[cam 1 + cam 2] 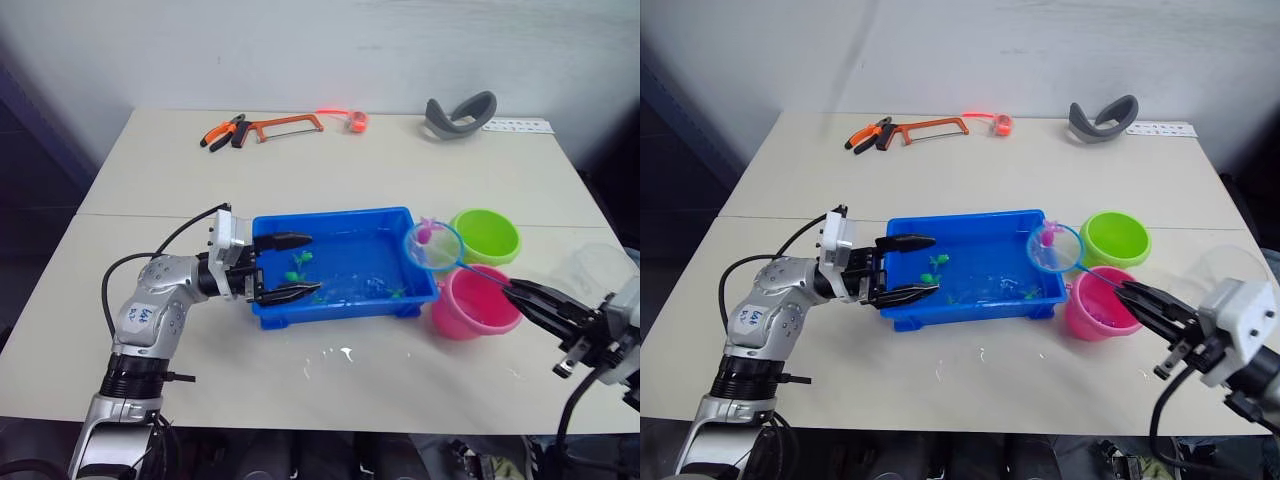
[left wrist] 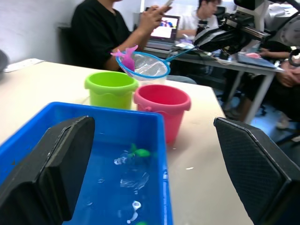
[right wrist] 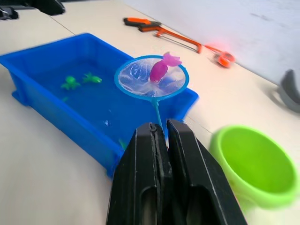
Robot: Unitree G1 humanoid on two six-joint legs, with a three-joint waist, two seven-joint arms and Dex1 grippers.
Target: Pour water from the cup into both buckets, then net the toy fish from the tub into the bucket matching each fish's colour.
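With our right gripper (image 1: 522,295) fingers clamped on the net (image 1: 434,246) handle, its pink fish (image 1: 425,234) sits over the tub (image 1: 340,305) corner, so a tilt risks dropping it short of the pink bucket (image 1: 470,305), while our left gripper (image 1: 285,268) fingers gape wide at the tub's end.

— Any writing you can make out?
— Only a small white sticker on the left arm (image 1: 138,318); its marks are too tiny to read. A white strip (image 1: 518,125) on the worktop, likewise illegible.

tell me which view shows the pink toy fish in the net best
The right wrist view: the small pink plastic fish lies large on the blue-rimmed mesh net. Both eye views show it tiny; the left wrist view shows it side-on.
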